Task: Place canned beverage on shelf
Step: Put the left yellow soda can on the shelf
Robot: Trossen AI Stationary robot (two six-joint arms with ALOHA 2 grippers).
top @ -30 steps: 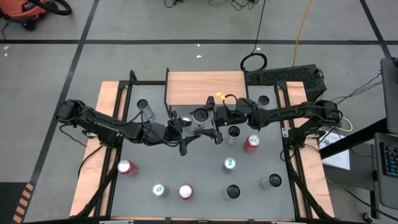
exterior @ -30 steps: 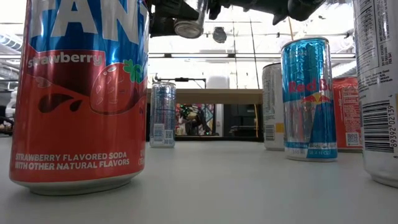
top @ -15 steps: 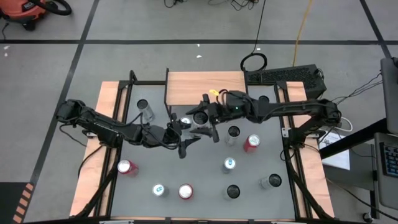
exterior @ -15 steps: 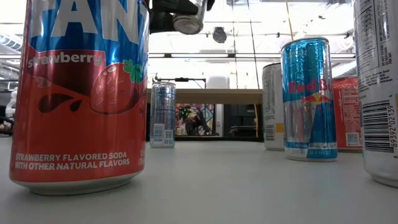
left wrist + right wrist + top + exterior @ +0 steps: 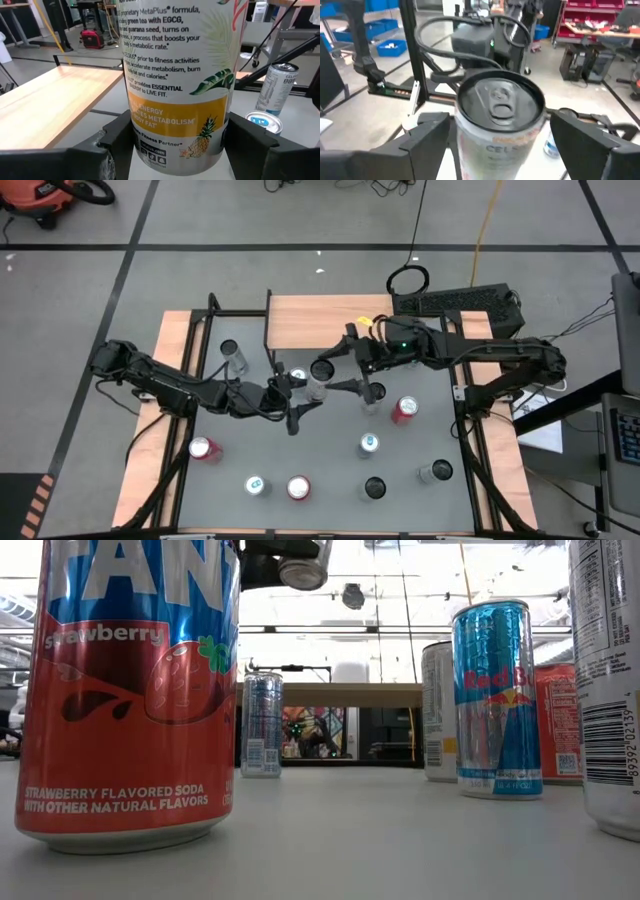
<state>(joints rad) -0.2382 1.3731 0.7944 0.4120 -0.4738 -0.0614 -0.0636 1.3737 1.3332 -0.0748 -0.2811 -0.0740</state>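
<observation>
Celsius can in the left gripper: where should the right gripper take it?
Celsius can: upper wall, just under the rim, from the side. Left gripper clamps the lower wall, leaving only the top half free; right gripper sits open astride it.

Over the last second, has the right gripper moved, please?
Yes. The right gripper has drawn back from the can toward the shelf, its fingers spread.

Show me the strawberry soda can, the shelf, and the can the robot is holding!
strawberry soda can (image 5: 130, 690), low view, on its red label.
shelf (image 5: 325, 315), high view, on its wooden top.
held can (image 5: 180, 75), left wrist view, on its printed side.
</observation>
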